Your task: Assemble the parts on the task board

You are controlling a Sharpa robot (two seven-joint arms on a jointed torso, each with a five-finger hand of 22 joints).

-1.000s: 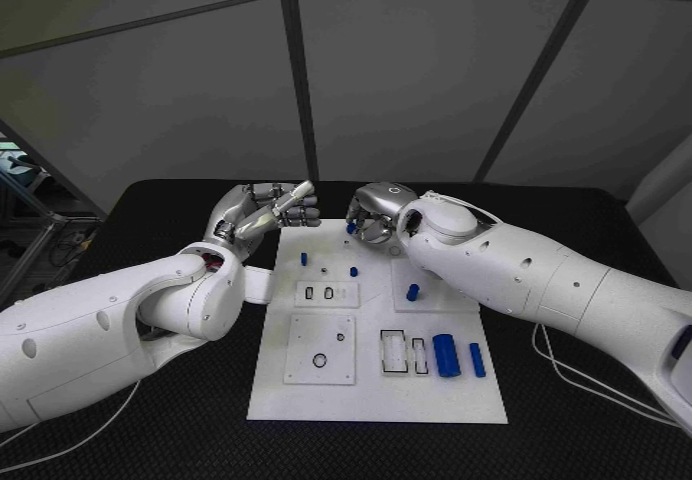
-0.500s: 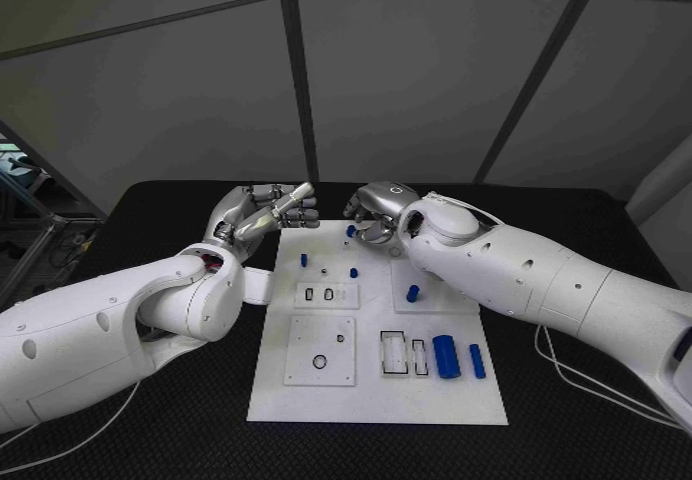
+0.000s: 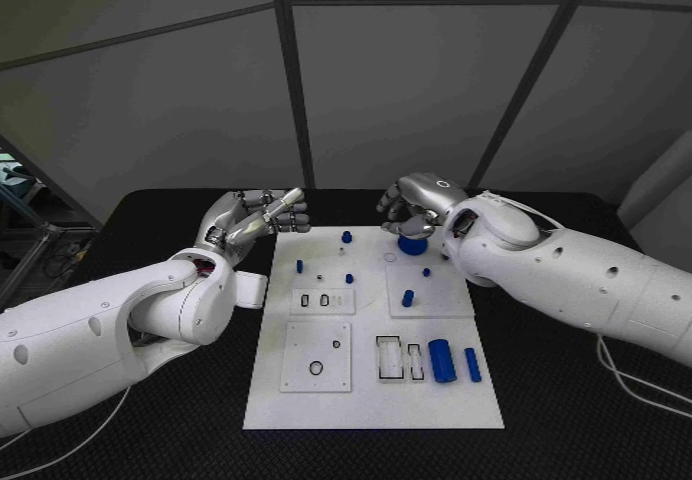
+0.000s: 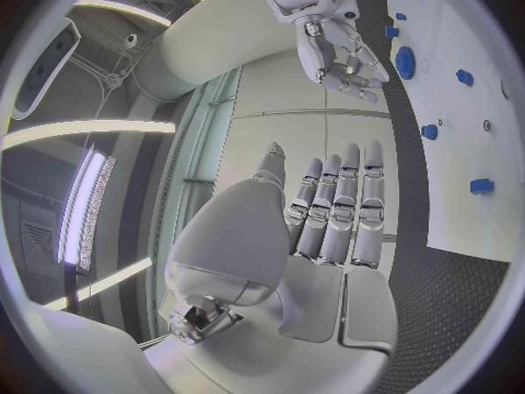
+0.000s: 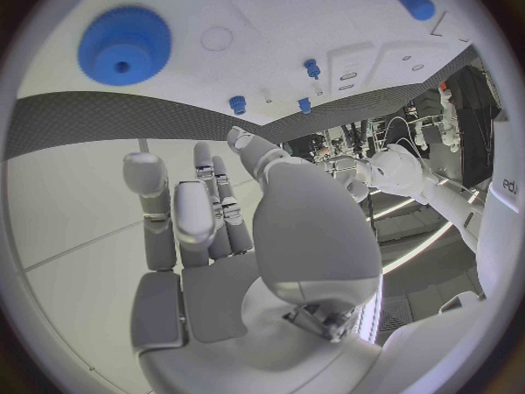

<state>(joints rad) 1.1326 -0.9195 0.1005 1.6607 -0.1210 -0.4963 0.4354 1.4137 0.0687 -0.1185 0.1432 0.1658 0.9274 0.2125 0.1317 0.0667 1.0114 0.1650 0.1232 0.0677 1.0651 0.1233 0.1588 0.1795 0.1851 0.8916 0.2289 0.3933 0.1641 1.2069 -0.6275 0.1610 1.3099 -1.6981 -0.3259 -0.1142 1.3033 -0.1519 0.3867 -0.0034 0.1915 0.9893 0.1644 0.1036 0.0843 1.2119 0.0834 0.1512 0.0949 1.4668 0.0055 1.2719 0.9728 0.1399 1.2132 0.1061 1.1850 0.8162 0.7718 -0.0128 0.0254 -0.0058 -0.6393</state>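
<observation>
Hovering just above the blue gear on the board: right hand, fingers curled, holding nothing. Left hand off board's edge, fingers straight and together.

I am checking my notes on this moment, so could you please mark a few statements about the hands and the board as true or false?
1. The right hand holds the blue gear. False: the gear lies on the task board, the hand above it holding nothing.
2. The left hand holds nothing. True.
3. Two long blue parts lie side by side near the board's right edge. True.
4. The left hand rests on the board. False: it is over the black table beside it.
</observation>
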